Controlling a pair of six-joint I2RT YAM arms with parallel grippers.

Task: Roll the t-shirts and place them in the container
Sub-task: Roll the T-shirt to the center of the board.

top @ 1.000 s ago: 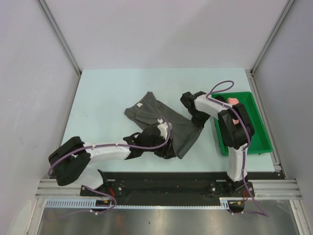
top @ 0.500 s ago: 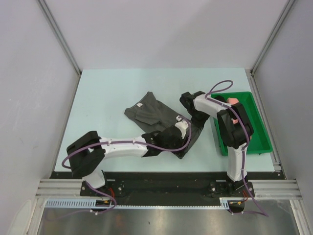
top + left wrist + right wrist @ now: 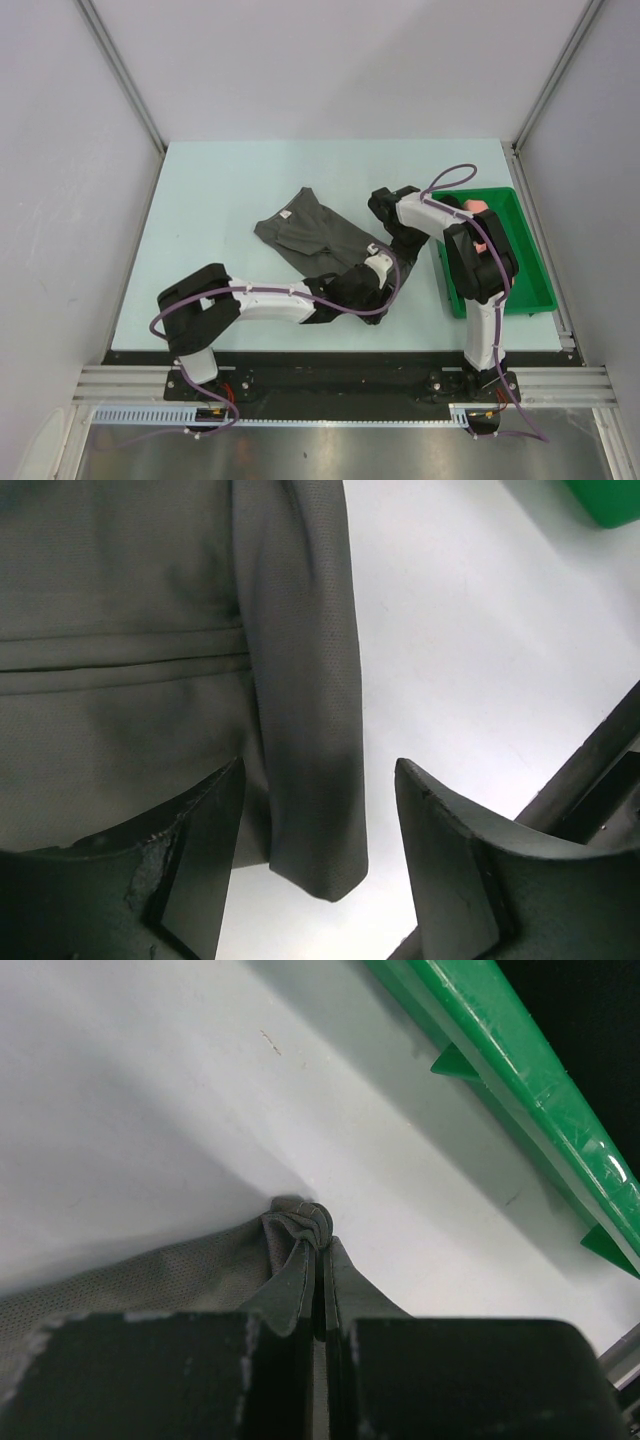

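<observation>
The dark charcoal grey t-shirt (image 3: 315,232) lies folded in a long strip, slanting from the table's middle toward the near right; its white neck label shows at the far left end. My left gripper (image 3: 372,298) is open over the shirt's near corner. In the left wrist view the corner (image 3: 310,810) lies between the spread fingers (image 3: 190,860), untouched. My right gripper (image 3: 405,246) is shut on the shirt's right corner, bunched at the fingertips (image 3: 300,1222). A salmon pink shirt (image 3: 478,205) lies in the tray. The black shirt is hidden.
The green plastic tray (image 3: 530,280) stands at the table's right edge, close beside the right gripper; its rim shows in the right wrist view (image 3: 520,1070) and a corner in the left wrist view (image 3: 610,500). The black base rail runs along the near edge (image 3: 600,770).
My left arm has swung right along the shirt's near side and now sits over its near corner. The right gripper has held still on the right corner.
</observation>
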